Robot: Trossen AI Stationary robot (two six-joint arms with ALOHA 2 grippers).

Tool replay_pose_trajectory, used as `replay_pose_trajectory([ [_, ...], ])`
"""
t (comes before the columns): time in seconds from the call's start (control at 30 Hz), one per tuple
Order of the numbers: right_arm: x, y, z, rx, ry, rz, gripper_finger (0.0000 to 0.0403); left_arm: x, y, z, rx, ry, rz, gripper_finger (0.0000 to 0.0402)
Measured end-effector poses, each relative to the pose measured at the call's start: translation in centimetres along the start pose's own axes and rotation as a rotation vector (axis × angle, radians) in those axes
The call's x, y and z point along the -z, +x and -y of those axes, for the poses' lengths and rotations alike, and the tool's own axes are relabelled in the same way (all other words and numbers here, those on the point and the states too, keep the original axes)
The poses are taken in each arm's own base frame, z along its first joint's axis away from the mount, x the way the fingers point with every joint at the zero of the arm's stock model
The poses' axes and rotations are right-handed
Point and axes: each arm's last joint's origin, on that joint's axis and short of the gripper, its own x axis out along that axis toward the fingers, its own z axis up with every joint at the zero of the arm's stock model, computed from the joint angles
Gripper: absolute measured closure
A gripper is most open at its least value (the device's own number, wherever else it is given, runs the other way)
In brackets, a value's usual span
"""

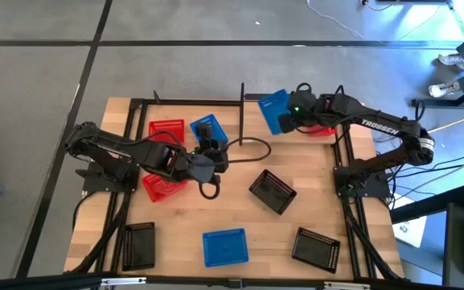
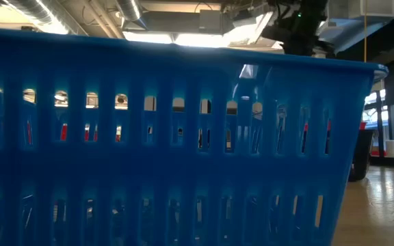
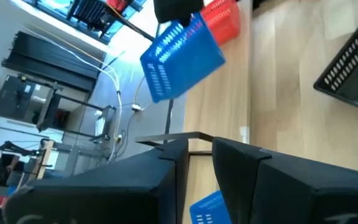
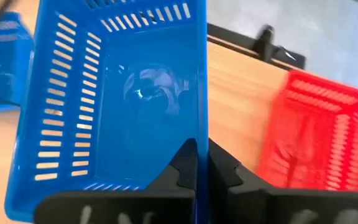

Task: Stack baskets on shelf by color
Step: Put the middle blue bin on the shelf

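Observation:
My right gripper is shut on a blue basket held tilted in the air over the shelf, near its right end. A red basket and a second blue basket stand on the shelf's left part, and another red basket sits beside the held one. My left gripper hovers just in front of the shelved blue basket. Its fingers stand a narrow gap apart and nothing shows between them. A third red basket lies on the table under the left arm. My right gripper pinches one side wall of the blue basket at its rim, one finger inside the basket and one outside. The basket is lifted clear and tilted, with its open side facing the wrist camera.
Three black baskets and a third blue basket lie on the table's near half. That blue basket fills the low view. A black cable loops beside my left gripper. The shelf's upright posts stand near the held basket.

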Motion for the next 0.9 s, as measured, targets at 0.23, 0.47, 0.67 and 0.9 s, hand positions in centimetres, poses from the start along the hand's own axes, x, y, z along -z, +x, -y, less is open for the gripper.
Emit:
replay_pose_trajectory([
  [0.23, -0.8, 2.0, 1.4, 0.012, 0.108, -0.010, 0.0402, 0.0, 0.0, 0.0, -0.010, 0.001, -0.005, 0.0334],
  [0.47, 0.9, 5.4, 3.0, 0.080, 0.185, -0.103, 0.0401, 0.0, 0.0, 0.0, -0.010, 0.001, -0.004, 0.0334],
  [0.67, 1.7, 7.9, 3.6, 0.065, 0.251, -0.089, 0.0401, 0.0, 0.1, 0.0, -0.011, 0.001, -0.006, 0.0334],
  [0.9, 3.5, 10.1, 4.6, 0.083, 0.310, -0.116, 0.0401, 0.3, 0.7, -0.5, -0.014, -0.008, -0.020, 0.0334],
])
